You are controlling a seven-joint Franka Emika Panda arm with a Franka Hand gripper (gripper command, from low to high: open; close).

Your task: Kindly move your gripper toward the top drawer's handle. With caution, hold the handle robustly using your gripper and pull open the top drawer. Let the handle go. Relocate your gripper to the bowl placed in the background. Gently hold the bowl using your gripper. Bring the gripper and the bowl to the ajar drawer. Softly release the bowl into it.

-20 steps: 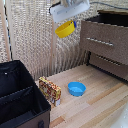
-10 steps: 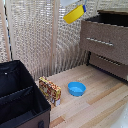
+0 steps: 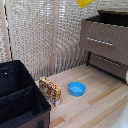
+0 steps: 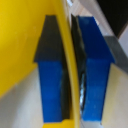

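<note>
In the wrist view my gripper (image 4: 73, 75) is shut on the rim of the yellow bowl (image 4: 20, 45). One blue fingertip (image 4: 52, 80) presses on each side of the thin yellow wall. In the exterior view only the underside of the yellow bowl (image 3: 84, 2) shows at the top edge, high above the table; the gripper is out of frame there, but part of the white arm shows at the right edge. The dark dresser stands on the exterior view's right. Its top drawer (image 3: 102, 47) looks pulled out, with a dark opening above the front. The slim silver handle (image 3: 100, 42) is free.
A blue bowl (image 3: 76, 89) lies on the wooden table (image 3: 100, 100). A patterned box (image 3: 50, 91) stands beside a large black bin (image 3: 20, 100) on the exterior view's left. A white lattice screen (image 3: 45, 35) forms the backdrop. A lower drawer (image 3: 111, 65) sits under the top one.
The yellow bowl has risen and moved toward the exterior view's right, nearly leaving the top edge. The white arm end seen earlier is now out of frame.
</note>
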